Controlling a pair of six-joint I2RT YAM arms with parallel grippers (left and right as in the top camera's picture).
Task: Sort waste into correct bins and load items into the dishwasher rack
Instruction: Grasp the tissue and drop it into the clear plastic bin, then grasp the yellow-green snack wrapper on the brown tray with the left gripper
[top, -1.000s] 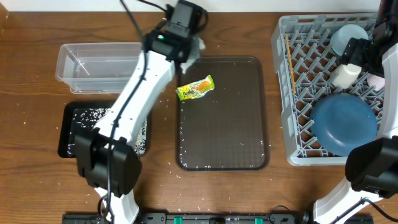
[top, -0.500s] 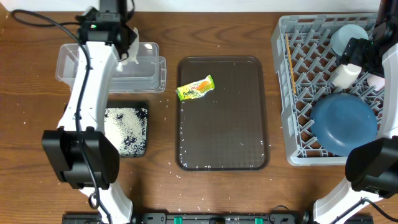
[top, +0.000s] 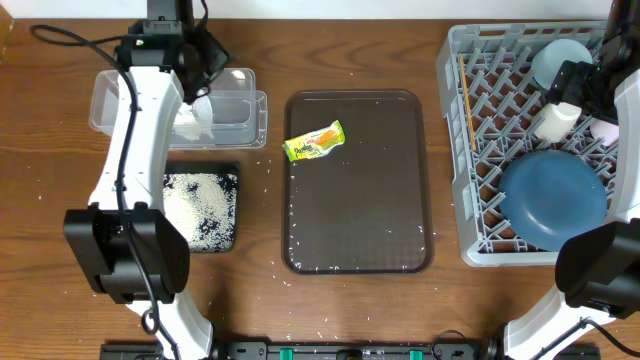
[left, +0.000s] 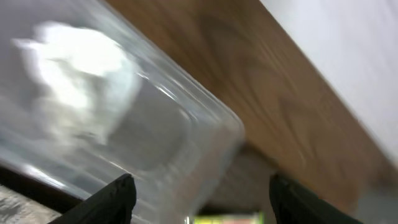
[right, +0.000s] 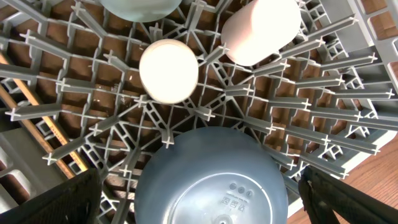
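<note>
At the table's far-left edge, I see the left gripper (left: 205, 202) over the clear plastic rectangular tub (top: 110, 100), its 2 fingers apart with nothing between them. The crumpled white tissue (top: 195, 118) lies inside the tub, blurred in the wrist view. The yellow-green wrapper (top: 313, 142) lies near the upper-left corner of the brown serving tray (top: 360, 220). Loose white rice grains (top: 190, 200) lie in the shallow black rectangular tray (top: 228, 240), partly hidden by the arm. Over the grey plastic lattice rack (top: 480, 150), the right gripper (right: 199, 202) stands wide apart and empty above the large dark-blue bowl (top: 553, 200). The pink cup (top: 605, 128) is mostly visible.
</note>
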